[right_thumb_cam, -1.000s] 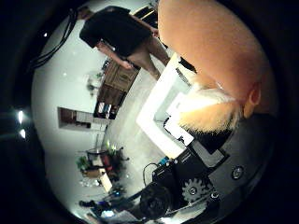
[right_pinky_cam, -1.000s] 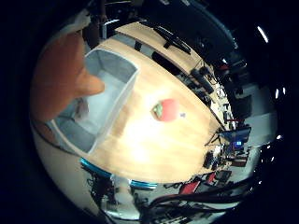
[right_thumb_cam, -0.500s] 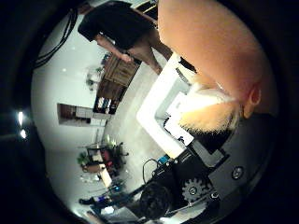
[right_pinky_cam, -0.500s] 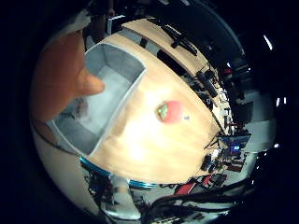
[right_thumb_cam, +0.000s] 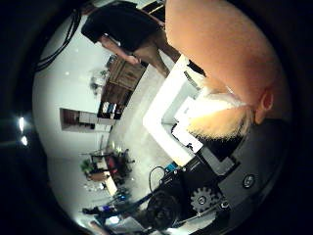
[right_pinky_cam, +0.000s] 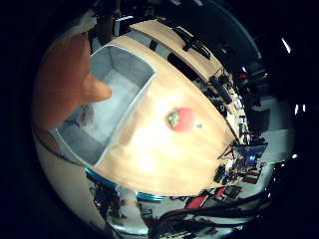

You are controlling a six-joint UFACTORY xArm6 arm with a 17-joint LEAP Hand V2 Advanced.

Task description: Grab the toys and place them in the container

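An orange soft toy [right_thumb_cam: 225, 49] with a white fluffy patch [right_thumb_cam: 220, 117] fills much of the thumb side view, close against the palm. It also shows in the little finger side view [right_pinky_cam: 62, 85], hanging over the near end of the grey container [right_pinky_cam: 125, 62]. A red, strawberry-like toy [right_pinky_cam: 180, 119] lies on the wooden table [right_pinky_cam: 159, 154], a short way from the container's long side.
The container stands at one end of the table, with something small and pale [right_pinky_cam: 88, 117] inside it. Desks, chairs and screens [right_pinky_cam: 247, 149] stand beyond the table's far edge. The thumb side view shows room floor and furniture [right_thumb_cam: 117, 83].
The whole picture shifted slightly a second ago, so the hand moved a little over the container. The orange toy kept its place against the palm. Almost nothing moved in the last half second.
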